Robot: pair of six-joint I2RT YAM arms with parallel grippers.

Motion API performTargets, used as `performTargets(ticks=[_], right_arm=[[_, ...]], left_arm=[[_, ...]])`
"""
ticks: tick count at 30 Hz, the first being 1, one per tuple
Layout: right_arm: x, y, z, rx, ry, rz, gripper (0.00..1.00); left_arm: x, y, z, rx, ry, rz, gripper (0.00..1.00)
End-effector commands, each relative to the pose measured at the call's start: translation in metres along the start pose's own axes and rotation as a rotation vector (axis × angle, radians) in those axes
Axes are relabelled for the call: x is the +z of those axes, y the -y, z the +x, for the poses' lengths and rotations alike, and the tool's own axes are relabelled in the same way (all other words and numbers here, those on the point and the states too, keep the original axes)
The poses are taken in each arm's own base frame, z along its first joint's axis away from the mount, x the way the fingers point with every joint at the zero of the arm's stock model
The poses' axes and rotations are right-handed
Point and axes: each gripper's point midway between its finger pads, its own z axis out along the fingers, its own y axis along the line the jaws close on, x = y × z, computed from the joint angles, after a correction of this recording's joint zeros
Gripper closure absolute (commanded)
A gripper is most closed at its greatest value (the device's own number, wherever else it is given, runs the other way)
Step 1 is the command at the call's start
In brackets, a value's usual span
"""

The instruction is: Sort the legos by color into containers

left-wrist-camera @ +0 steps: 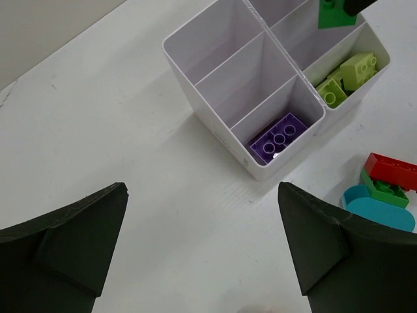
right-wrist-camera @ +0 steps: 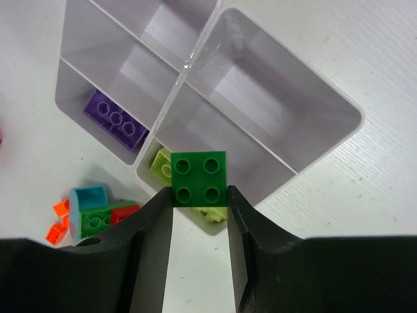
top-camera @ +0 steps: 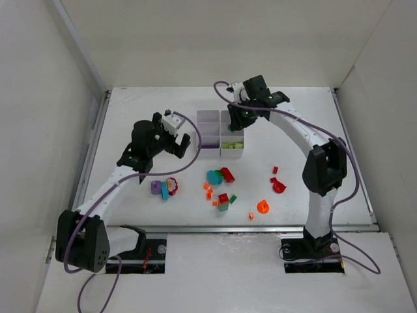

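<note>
The containers, a white six-compartment tray [top-camera: 219, 125] [left-wrist-camera: 215, 62] [right-wrist-camera: 190, 65], stand at the table's middle back. My right gripper [top-camera: 238, 120] [right-wrist-camera: 199, 190] is shut on a dark green four-stud lego [right-wrist-camera: 199, 178] [left-wrist-camera: 335, 13], held above the tray's right column by the compartment with lime legos [top-camera: 232, 145] [left-wrist-camera: 348, 72] [right-wrist-camera: 160, 164]. A purple lego [top-camera: 208, 147] [left-wrist-camera: 279, 137] [right-wrist-camera: 116, 120] lies in the near left compartment. Left of the tray, my left gripper [top-camera: 178, 139] [left-wrist-camera: 202, 188] hangs open over bare table, holding nothing.
Loose legos lie in front of the tray: a teal one [top-camera: 214, 176] [left-wrist-camera: 379, 210], a red one [top-camera: 227, 174] [left-wrist-camera: 391, 171], a purple one [top-camera: 156, 188], an orange round one [top-camera: 263, 207], a red piece [top-camera: 279, 186] and small orange bits [top-camera: 209, 191]. White walls enclose the table.
</note>
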Motion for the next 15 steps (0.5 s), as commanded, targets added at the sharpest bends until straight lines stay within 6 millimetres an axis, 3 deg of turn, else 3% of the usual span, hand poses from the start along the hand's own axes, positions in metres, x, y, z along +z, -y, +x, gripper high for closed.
performTargets(ticks=[1, 5, 15], right_arm=[[0.000, -0.002, -0.014, 0.019, 0.027, 0.009, 0.76], [0.009, 0.000, -0.011, 0.024, 0.008, 0.008, 0.63], [0.015, 0.003, -0.018, 0.058, 0.018, -0.006, 0.45]], left_arm=[[-0.003, -0.004, -0.016, 0.002, 0.059, -0.022, 0.00], [-0.003, -0.004, -0.018, 0.005, 0.067, -0.024, 0.00], [-0.003, -0.002, -0.016, 0.002, 0.061, -0.013, 0.00]])
